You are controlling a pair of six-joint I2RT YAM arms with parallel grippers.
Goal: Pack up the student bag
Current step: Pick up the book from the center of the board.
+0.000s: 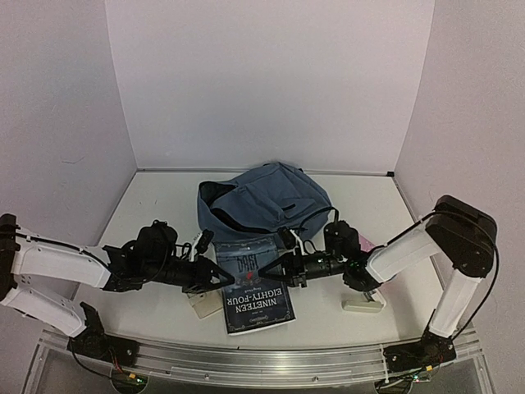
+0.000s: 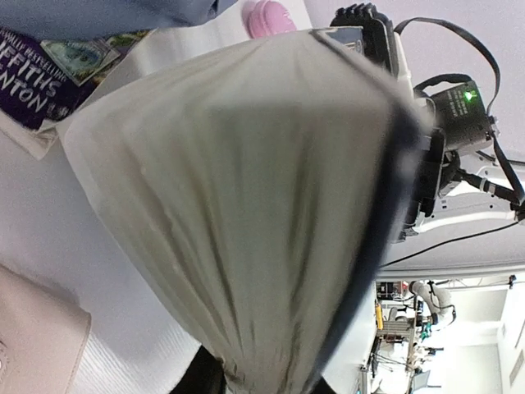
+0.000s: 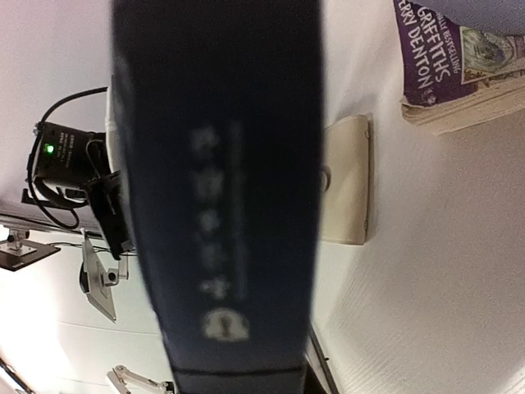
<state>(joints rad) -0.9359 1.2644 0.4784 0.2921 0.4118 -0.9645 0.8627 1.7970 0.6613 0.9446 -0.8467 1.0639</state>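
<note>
The student bag [image 1: 264, 199], slate blue with black trim, lies at the back centre with its mouth open toward the left. In front of it a dark navy paperback, "Nineteen Eighty-Four" [image 1: 256, 285], hangs between both arms. My left gripper [image 1: 211, 276] is shut on its page side, and the cream page edges [image 2: 246, 205] fill the left wrist view. My right gripper [image 1: 285, 268] is shut on its spine side, and the dark spine [image 3: 221, 205] fills the right wrist view. Both sets of fingertips show over the book's front cover.
A purple paperback [image 2: 37, 86] lies on the table near the bag. A cream case [image 1: 199, 304] sits below the left gripper, and another cream item [image 1: 362, 300] lies under the right forearm. A pink object [image 1: 367, 244] sits behind that arm. White walls close in three sides.
</note>
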